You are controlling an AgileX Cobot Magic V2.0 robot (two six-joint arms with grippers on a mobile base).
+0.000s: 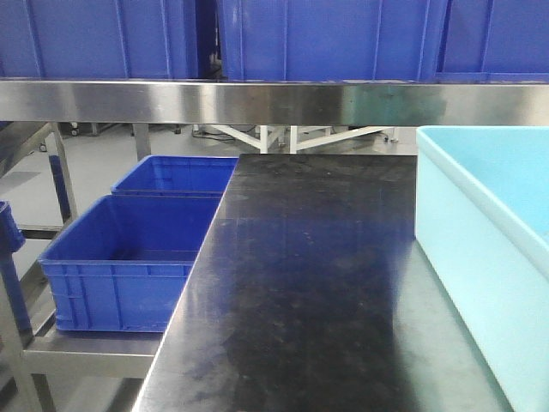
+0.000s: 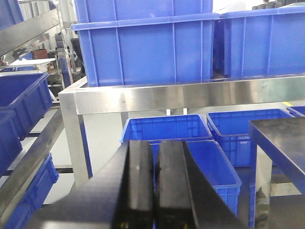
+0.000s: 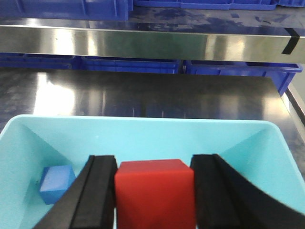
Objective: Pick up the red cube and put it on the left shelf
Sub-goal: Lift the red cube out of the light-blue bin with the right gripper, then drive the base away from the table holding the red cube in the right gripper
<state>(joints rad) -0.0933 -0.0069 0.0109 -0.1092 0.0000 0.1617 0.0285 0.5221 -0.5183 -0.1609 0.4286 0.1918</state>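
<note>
My right jaws are clamped on the red cube (image 3: 155, 193), one pad on each side, over the floor of the pale bin (image 3: 143, 125) at the right of the desk (image 1: 317, 283). A blue cube (image 3: 56, 183) lies in the bin to its left. My left jaws are pressed together, facing blue crates (image 2: 167, 131) under a steel shelf (image 2: 181, 95).

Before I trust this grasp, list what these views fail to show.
- Front view: the wall of the light blue bin hides its contents.
- Right wrist view: the bottom edge cuts off the underside of the red cube, so lifted or resting cannot be told.
- Left wrist view: the left gripper fills the lower frame, hiding whatever lies beneath it.
</note>
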